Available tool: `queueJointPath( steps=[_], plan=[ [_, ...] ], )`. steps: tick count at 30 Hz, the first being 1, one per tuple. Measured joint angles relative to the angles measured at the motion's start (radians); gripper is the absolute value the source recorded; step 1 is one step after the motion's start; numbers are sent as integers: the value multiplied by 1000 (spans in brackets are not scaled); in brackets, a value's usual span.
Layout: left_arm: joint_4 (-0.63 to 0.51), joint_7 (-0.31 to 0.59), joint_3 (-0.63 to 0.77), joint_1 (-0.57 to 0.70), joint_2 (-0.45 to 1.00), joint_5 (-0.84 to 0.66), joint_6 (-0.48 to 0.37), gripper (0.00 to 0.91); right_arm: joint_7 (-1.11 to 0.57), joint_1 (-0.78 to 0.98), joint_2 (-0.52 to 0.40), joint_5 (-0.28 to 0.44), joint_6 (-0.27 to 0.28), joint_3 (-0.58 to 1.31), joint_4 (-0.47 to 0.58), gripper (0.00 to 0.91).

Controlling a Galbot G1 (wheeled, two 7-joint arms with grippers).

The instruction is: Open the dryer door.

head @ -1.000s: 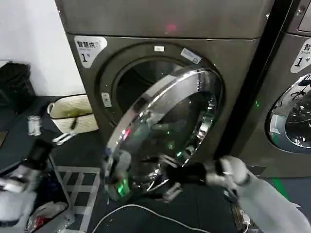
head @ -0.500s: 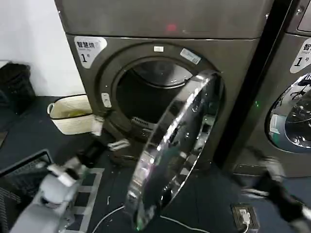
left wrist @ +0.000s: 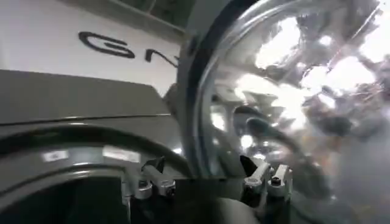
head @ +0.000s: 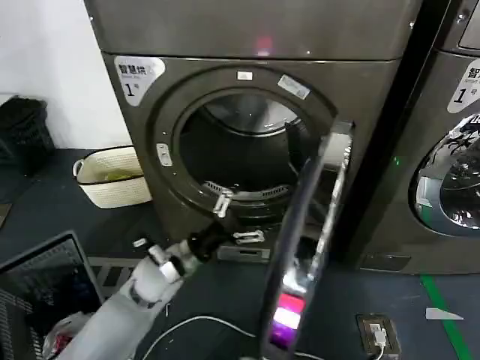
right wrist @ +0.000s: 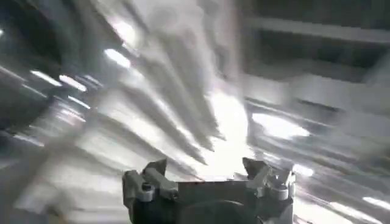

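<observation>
Dryer door (head: 311, 240), a round porthole with a chrome ring, stands swung wide open and is seen almost edge-on in the head view, hinged at the right side of the drum opening. One dryer (head: 247, 97), bronze-grey with a white "1" sticker at its upper left corner, shows its dark round drum fully exposed. A second machine (head: 450, 150) with its own chrome-ringed door stands just right of the dryer, door closed.

The left gripper (head: 232, 220) reaches up in front of the lower rim of the drum opening, just left of the door. Its two fingers are spread apart and hold nothing. The left wrist view adds what the head view cannot: the fingers (left wrist: 148, 182) seen close up with a clear gap between them, and the mirrored chrome ring of the door (left wrist: 286, 91) right beside them, with the dryer's grey front (left wrist: 73, 97) behind.

The right wrist view shows the right gripper (right wrist: 207, 182) with its two fingers apart and empty, against a streaked, unreadable background.

One cream basket (head: 112, 176) sits on the dark floor left of the dryer, and one dark plastic crate lies nearer, below the basket.
</observation>
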State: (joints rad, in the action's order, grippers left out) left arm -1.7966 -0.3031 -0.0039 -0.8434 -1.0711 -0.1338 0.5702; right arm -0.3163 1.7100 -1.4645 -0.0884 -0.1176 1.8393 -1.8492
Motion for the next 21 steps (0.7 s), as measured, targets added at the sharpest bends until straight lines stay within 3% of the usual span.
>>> queueJointPath(
  steps=[6,13,21],
  plan=[
    [65,1,120,110,-59,3,0,907,-25,-6,30,8,-28,161,146,907],
    [148,0,230,208,-138,2,-4,907,-35,-8,57,9,-22,247,234,907],
    [239,2,319,297,-237,9,-11,907,-39,19,102,-36,22,336,293,907]
  ],
)
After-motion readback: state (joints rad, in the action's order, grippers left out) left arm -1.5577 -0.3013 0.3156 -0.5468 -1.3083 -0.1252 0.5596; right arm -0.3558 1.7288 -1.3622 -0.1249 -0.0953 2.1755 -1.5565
